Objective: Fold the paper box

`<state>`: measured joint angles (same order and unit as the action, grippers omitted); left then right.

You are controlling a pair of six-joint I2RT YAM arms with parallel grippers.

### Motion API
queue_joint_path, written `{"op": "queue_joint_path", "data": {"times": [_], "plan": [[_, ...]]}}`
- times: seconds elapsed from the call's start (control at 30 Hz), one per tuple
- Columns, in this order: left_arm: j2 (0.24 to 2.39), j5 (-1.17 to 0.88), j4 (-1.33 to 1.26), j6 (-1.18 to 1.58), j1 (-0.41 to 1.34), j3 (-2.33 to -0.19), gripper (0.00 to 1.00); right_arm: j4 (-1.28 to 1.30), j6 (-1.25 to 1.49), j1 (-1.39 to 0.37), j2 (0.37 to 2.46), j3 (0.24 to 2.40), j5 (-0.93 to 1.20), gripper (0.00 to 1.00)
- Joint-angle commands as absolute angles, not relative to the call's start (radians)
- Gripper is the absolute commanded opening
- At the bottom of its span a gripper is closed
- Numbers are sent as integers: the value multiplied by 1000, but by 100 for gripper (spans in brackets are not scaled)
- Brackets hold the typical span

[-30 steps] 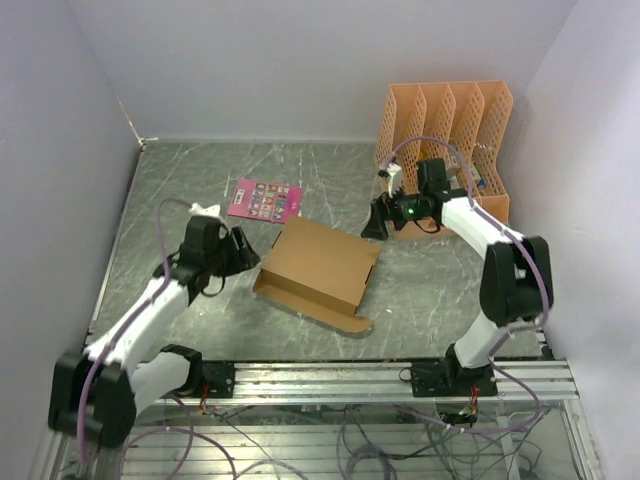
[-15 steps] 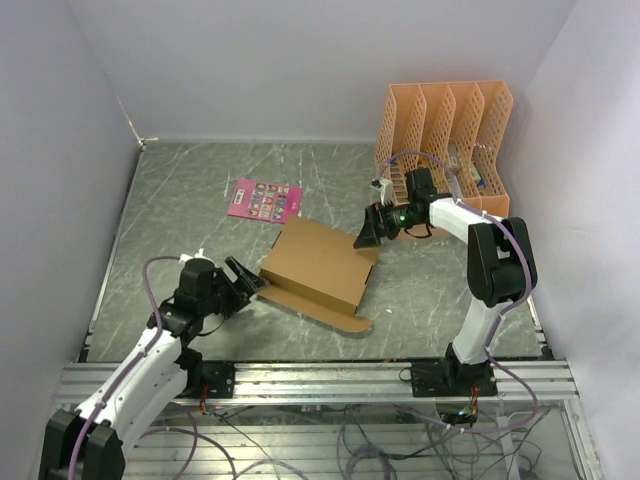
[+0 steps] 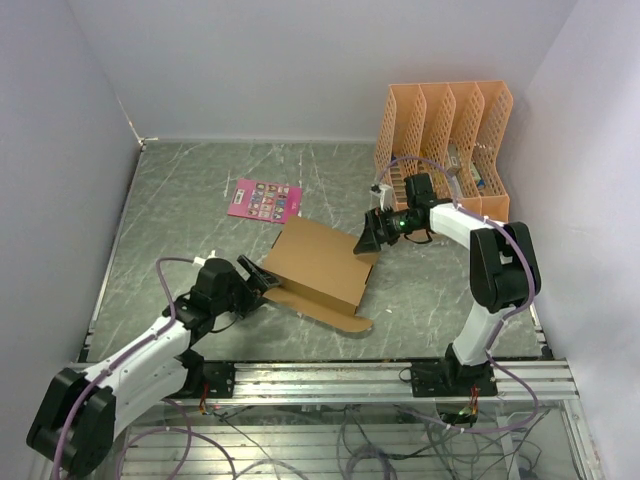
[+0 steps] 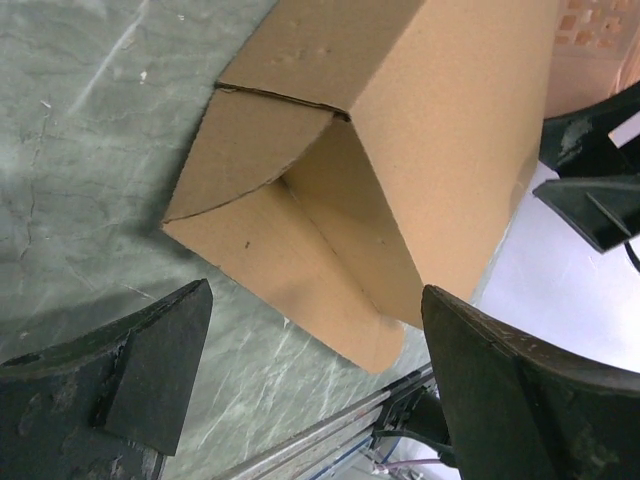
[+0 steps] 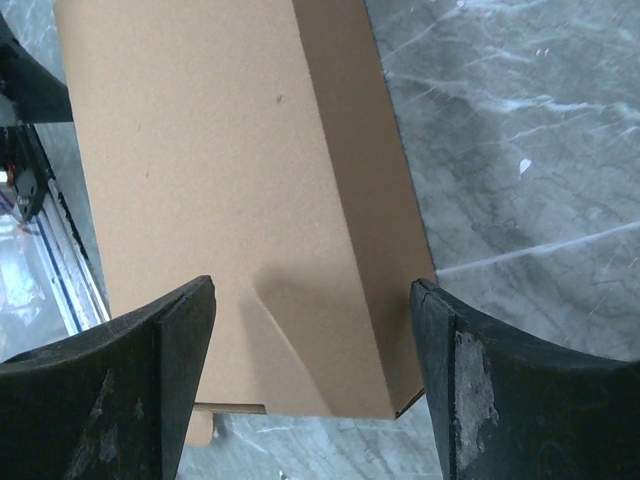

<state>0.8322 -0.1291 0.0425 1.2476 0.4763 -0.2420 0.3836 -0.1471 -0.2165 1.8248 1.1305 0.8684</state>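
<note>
While I am hovering over the marble table [image 3: 200, 190], the paper box [image 3: 320, 268] is lying in the middle of it, between my two arms, near the pink card [image 3: 264, 200] and apart from the orange file organizer [image 3: 445, 120]. I am holding my left gripper [image 3: 262, 280] low at the box's left end with its jaws spread wide and nothing in them; from the left wrist camera the open end of the box is sitting ahead of the gap between my fingers, and I cannot tell whether a fingertip is touching cardboard. I am holding my right gripper [image 3: 366, 240] over the far right corner, jaws equally wide and empty, with the broad top panel showing between the fingers in the right wrist view. Judging by how the cardboard is sitting, I am somewhere past halfway: the sheet is already standing up as a shallow rectangular body with a large panel lying over the top. What is remaining, as far as I can see, is the closing work. The curved end flap [image 4: 250, 170] is angling outward at the left end and is not tucked in, so that end is gaping open, and the long rounded tab [image 3: 352, 322] on the near side is lying flat on the table rather than sitting in any slot. The far corner of the right end is hiding behind my own fingers, so I am not judging it.
</note>
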Motion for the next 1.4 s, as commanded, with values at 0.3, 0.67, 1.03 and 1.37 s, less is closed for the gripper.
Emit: {"op": "queue_joint_path", "data": {"times": [0.3,0.67,1.03,1.37], "plan": [[903,-5,-83,1328,515,-235,96,384,-157,-239,1762,1058,879,75],[1040,19,-103,1263,515,-297,94,429,-198,-245,1731,1022,884,72],[1107,49,-75,1193,515,-381,91,471,-242,-261,1699,965,885,67],[1284,22,-90,1098,495,-481,87,518,-284,-266,1641,937,870,65]]}}
